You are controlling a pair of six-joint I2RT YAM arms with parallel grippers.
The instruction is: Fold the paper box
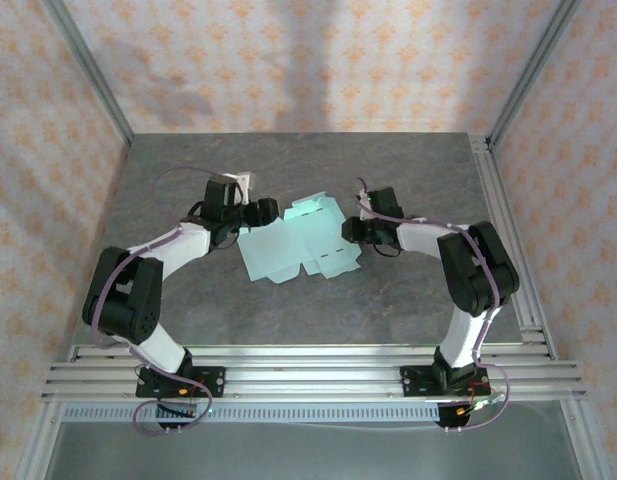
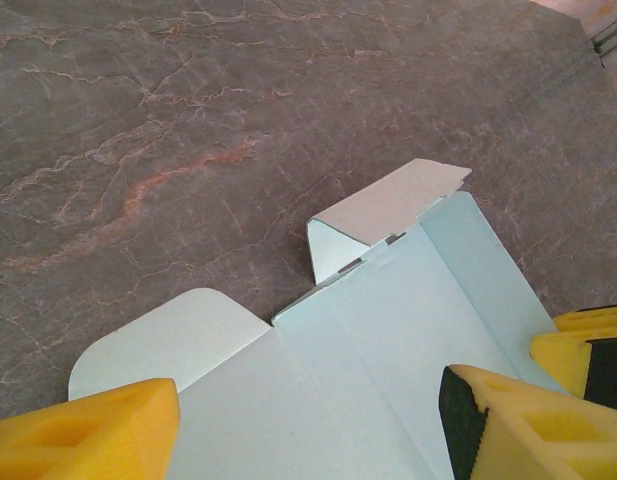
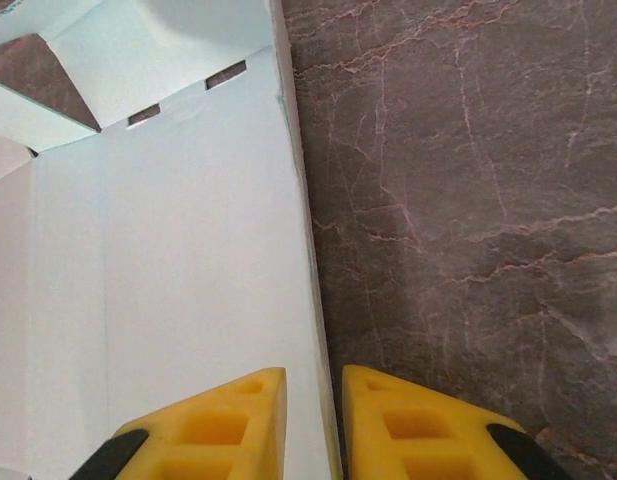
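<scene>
The paper box (image 1: 288,243) on the desk (image 1: 308,170), a tool at each side.
It lies mid-desk between the arms; the left tool (image 1: 260,213) sits over its left edge, the right tool (image 1: 349,231) at its right edge, that edge between its fingers.

Paper box (image 3: 168,250) between jaws was thin, smooth matt card. Surface (image 3: 468,200) beyond jaws looked veined stone. Jaws were yellow plastic.

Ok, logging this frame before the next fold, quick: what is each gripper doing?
Left gripper: open, spread wide over the paper box.
Right gripper: closing on the paper box's edge.
</scene>
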